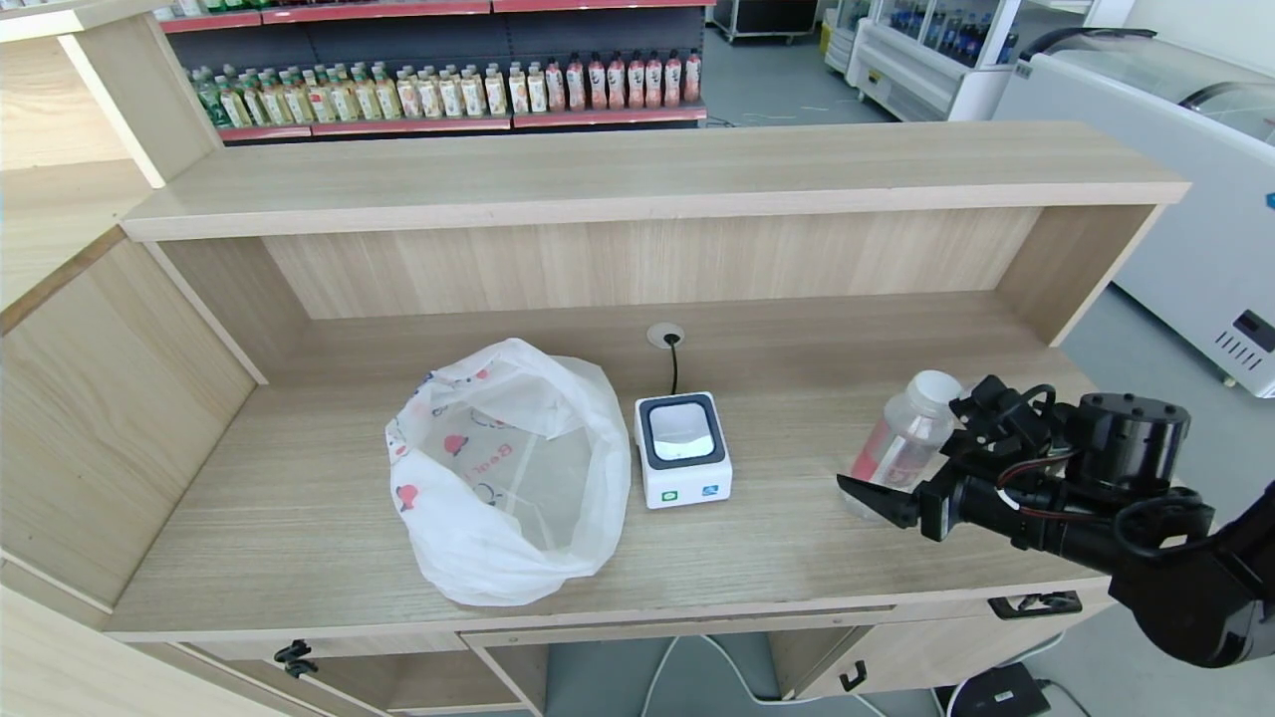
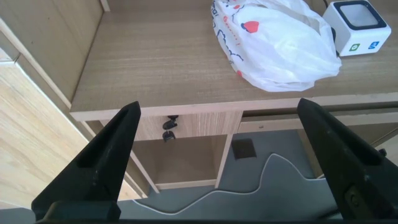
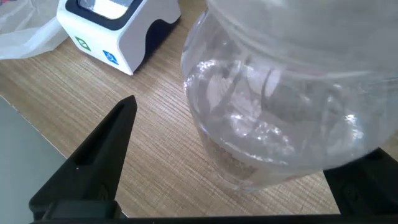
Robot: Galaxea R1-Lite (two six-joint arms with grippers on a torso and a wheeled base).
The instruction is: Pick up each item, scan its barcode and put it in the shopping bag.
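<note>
bottle (image 1: pixel 908 433) upright, cap up, inside right tool (image 3: pixel 230 149)

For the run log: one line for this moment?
right gripper: open, straddling bottle | left gripper: open, in front of counter | bag: open beside scanner

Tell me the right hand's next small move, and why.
Probably close the right hand on the bottle. Its fingers sit open on either side of the bottle, one visibly apart from it. The bottle stands on the counter, not yet lifted toward the scanner.
</note>
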